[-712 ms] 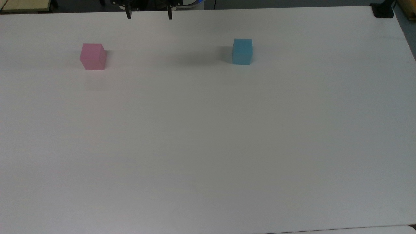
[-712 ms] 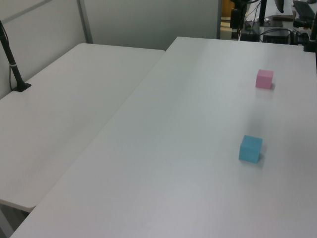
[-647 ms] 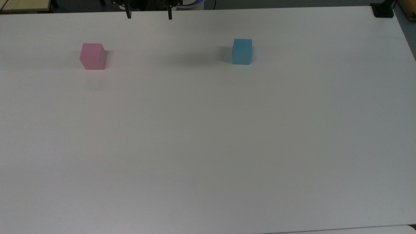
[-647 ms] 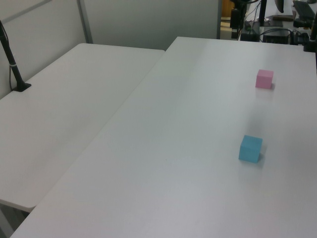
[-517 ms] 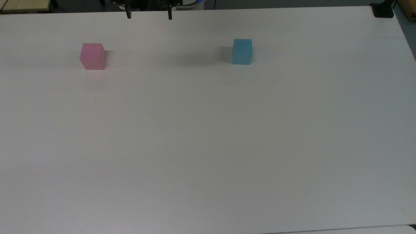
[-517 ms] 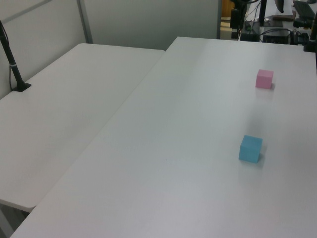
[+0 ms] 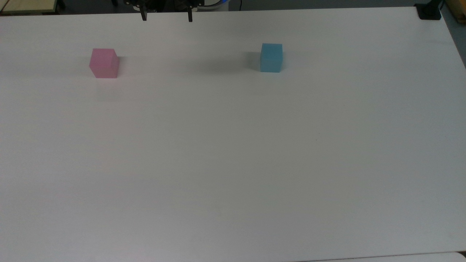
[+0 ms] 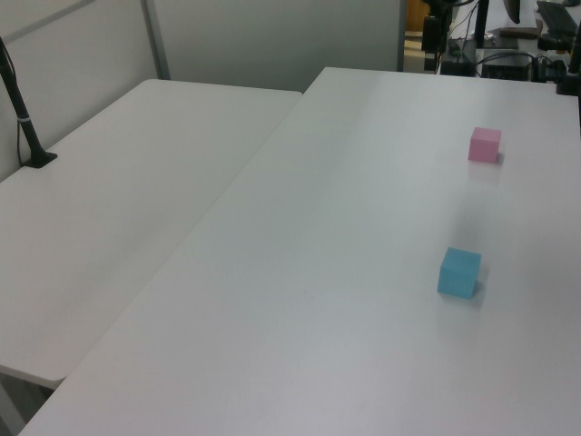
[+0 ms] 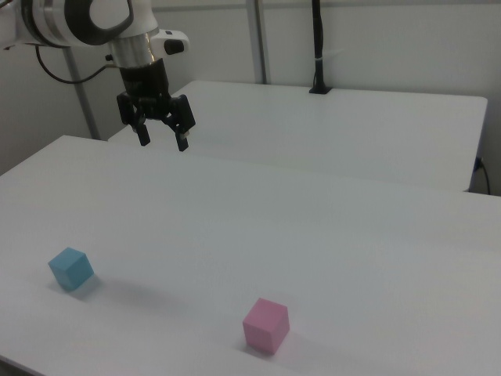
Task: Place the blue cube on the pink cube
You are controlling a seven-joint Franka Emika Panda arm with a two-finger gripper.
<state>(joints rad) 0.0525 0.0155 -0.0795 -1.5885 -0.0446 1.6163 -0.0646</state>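
Note:
The blue cube [image 7: 271, 57] rests on the white table, right of centre in the top view; the left view has the blue cube [image 8: 459, 272] near its right edge and the right view has the blue cube [image 9: 71, 268] at its lower left. The pink cube [image 7: 104, 63] sits apart from it at the top view's left, far right in the left view [image 8: 485, 144] and low centre in the right view [image 9: 266, 325]. My gripper [image 9: 163, 141] hangs open and empty high above the table, its fingertips [image 7: 144, 18] showing at the top view's upper edge.
A second white table [image 8: 118, 200] adjoins the first on the left view's left, with a black post [image 8: 23, 118] clamped to it. A black clamp [image 7: 429, 11] sits at the table's corner in the top view's upper right. Grey partition walls stand behind.

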